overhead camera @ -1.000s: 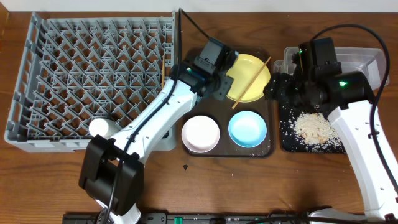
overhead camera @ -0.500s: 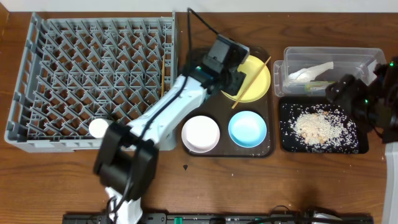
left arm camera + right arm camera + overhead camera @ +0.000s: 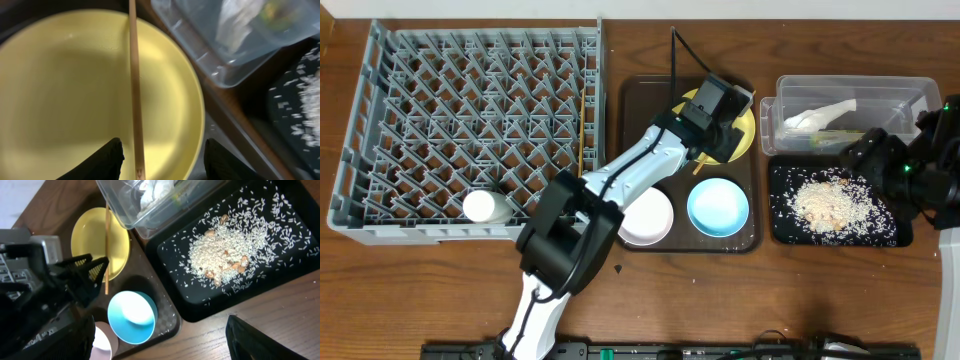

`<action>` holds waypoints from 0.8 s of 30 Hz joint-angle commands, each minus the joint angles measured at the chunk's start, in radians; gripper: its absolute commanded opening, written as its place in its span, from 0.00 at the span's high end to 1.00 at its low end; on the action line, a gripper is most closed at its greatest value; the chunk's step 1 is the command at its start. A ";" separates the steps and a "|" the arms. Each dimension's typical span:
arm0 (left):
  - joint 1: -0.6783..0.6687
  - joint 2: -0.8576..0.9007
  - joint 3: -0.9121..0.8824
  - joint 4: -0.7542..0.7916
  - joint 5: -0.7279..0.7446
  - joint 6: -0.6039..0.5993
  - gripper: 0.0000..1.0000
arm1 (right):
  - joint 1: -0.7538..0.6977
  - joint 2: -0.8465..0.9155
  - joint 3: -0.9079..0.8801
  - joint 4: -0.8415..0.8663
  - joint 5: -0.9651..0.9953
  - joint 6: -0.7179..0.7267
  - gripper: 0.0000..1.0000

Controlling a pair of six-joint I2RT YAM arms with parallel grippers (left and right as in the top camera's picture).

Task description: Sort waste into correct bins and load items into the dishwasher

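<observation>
Setting: a robot-manipulation lab station staged as a kitchen chore. Evidence: two robot arms, a left arm (image 3: 620, 185) and a right arm (image 3: 920, 175), work over a wooden bench (image 3: 420, 290). A grey dish rack (image 3: 420, 232) sits directly on it. A black cable (image 3: 672, 50) runs exposed, and a mounting rail (image 3: 620, 352) lines the near edge.

Brown wood-grain table (image 3: 400, 290); pale strip (image 3: 470, 8) beyond far edge; soft even light.

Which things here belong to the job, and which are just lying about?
Job: round yellow plate, thin wooden chopstick, small white bowl, small light blue bowl, grey plastic dish rack, clear plastic tub, black rectangular tray with rice scraps.
Lying about: dark brown serving tray, white rounded object in the rack corner.
</observation>
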 commanded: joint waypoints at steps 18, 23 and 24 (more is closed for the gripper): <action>0.011 -0.002 0.055 -0.049 -0.039 -0.018 0.88 | -0.003 0.001 0.012 -0.014 -0.008 -0.023 0.19; 0.043 -0.168 0.055 -0.149 -0.119 -0.024 0.92 | -0.003 0.001 0.012 -0.006 -0.008 -0.022 0.19; 0.054 -0.201 0.055 -0.180 -0.131 -0.024 0.92 | -0.003 0.001 0.012 -0.003 -0.008 -0.022 0.19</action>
